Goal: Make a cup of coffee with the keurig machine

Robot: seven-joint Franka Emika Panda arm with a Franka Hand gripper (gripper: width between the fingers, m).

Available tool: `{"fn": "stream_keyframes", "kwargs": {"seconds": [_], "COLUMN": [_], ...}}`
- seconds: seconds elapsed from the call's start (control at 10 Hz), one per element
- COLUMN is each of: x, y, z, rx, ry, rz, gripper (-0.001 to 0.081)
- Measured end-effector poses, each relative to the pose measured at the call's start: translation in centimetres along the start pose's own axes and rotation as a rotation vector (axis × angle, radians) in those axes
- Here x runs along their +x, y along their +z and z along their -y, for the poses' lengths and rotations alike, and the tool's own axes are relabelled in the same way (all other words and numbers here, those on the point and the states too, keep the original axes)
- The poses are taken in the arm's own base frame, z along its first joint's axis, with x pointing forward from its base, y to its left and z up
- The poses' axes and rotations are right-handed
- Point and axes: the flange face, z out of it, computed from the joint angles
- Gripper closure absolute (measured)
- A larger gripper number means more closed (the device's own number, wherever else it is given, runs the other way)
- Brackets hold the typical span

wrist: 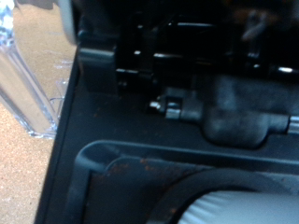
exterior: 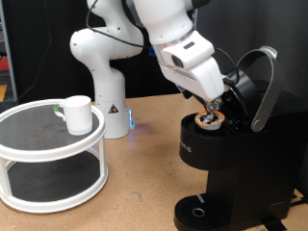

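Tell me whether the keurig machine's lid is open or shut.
Open. In the exterior view the keurig machine has its lid tilted up, with the gripper above the exposed pod holder.

The cup (exterior: 78, 114) sits on a round stand's (exterior: 29, 144) top tier, at the exterior view's left. The keurig machine (exterior: 231, 154) stands at the right, lid up, with the gripper (exterior: 214, 106) just over its pod (exterior: 210, 119).

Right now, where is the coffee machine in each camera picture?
Exterior view: the coffee machine stands at the right, lid raised, gripper over its open top.
Wrist view: its black inside fills most of the picture.
Shared landmark: the tan table.
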Motion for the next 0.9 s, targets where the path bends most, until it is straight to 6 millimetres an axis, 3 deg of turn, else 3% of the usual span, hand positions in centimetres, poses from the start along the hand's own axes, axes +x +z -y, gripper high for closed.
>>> {"fn": "stream_keyframes", "kwargs": {"seconds": [0.9], "x": [-2.1], "y": [1.1], "z": [0.7], "rx": [0.014], "ry": [-0.008], "rz": [0.002], "gripper": [0.0003]}}
